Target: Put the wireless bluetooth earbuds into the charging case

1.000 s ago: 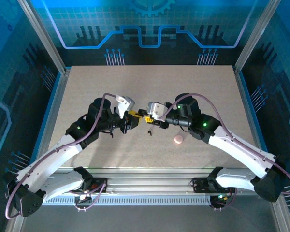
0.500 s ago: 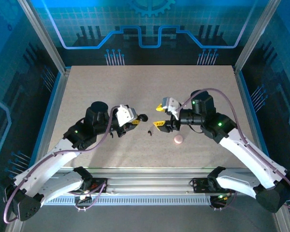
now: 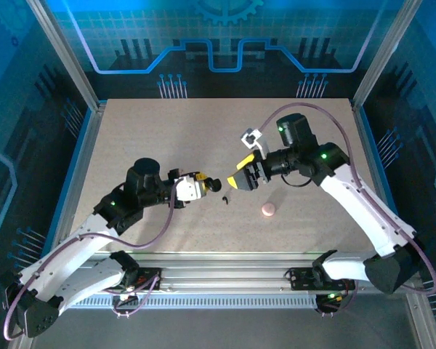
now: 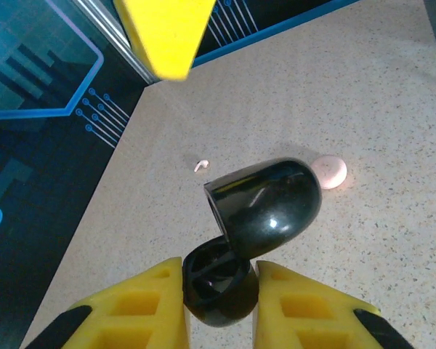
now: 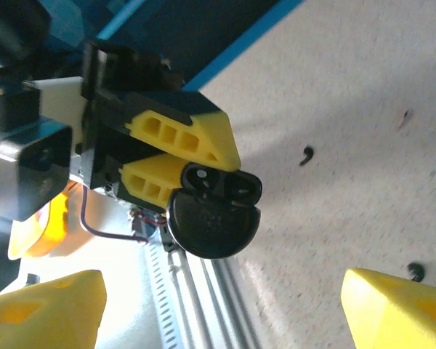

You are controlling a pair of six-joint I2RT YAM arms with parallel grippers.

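Item: small round pink disc (image 3: 268, 210), flat on the speckled surface (image 3: 145, 131), on the near side of the right jaws and a little to their right, touching nothing. Item: wireless earbud (image 3: 224, 198), tiny, black, comma-shaped, loose on the surface just nearer than the gap between the two sets of jaws, close to the left jaws' tips and apart from the pink disc. The right wrist view shows two such dark curls on the surface, one (image 5: 306, 155) beyond the case and one (image 5: 416, 272) beside the right jaws' right tip. Neither lies in the case. Item: left jaws, yellow-tipped, clenched on the lower half of the charging case (image 4: 265, 207), a glossy black rounded shell with its lid hinged open and pointing toward the right jaws. Item: right jaws, yellow-tipped, released and spread wide, grasping nothing, facing the left jaws from just opposite with the case between the two sets. Item: small pale fleck (image 4: 200, 166) on the surface beyond the case; too small to identify.
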